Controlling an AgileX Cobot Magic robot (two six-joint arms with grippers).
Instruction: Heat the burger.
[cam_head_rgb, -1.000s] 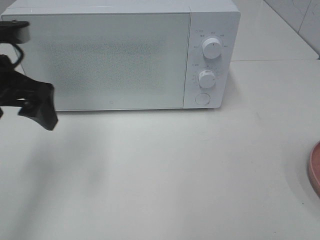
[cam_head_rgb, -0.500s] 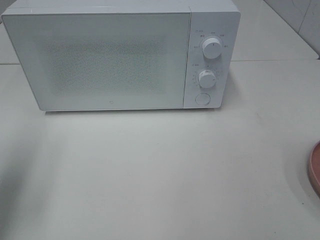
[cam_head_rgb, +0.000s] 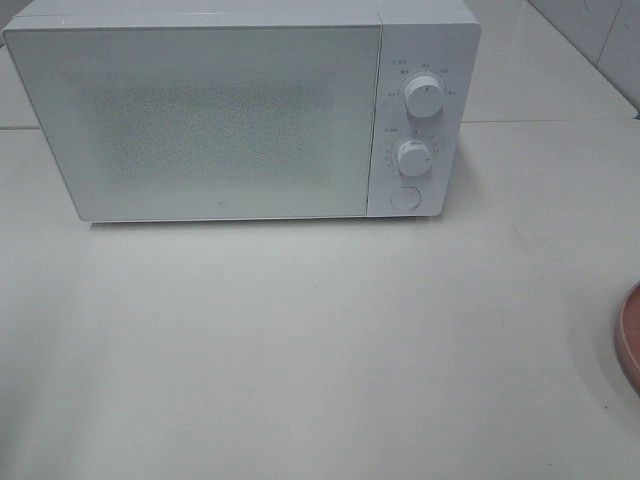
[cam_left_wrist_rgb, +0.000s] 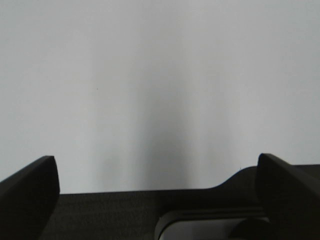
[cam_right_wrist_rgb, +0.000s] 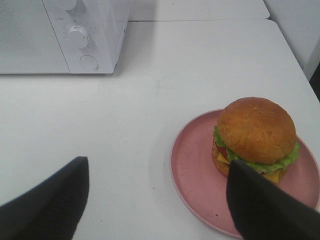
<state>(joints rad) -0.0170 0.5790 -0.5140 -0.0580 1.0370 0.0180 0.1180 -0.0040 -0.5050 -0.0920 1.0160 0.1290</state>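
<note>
We are looking down on a white microwave (cam_head_rgb: 240, 110) that is standing at the far side of a pale worktop (cam_head_rgb: 320, 350), its door shut and its frosted front facing us. On the control panel at the right of the door we are seeing an upper dial (cam_head_rgb: 425, 97), a lower dial (cam_head_rgb: 414, 157) and, beneath them, a round button (cam_head_rgb: 404, 197). At the right border of the overhead view only a sliver of the pink plate (cam_head_rgb: 630, 340) is showing; neither arm is appearing in that view.

From the right wrist view we are seeing the burger (cam_right_wrist_rgb: 256, 137) sitting on the pink plate, toward the plate's far-right part rather than its centre: a glossy brown bun above green lettuce, with yellow cheese and a red layer peeping out at the side. The plate is resting on the worktop, well apart from the microwave, whose lower dial and button are visible in the corner of this view. The right pincer (cam_right_wrist_rgb: 160, 200) is hovering above the worktop with its dark fingers (cam_right_wrist_rgb: 50, 200) standing apart; one finger is overlapping the plate's near rim in the picture, and nothing is lying between them.

From the left wrist view we are seeing the left pincer (cam_left_wrist_rgb: 160, 185) with its fingers (cam_left_wrist_rgb: 30, 190) spread wide over plain pale surface, gripping nothing.
</note>
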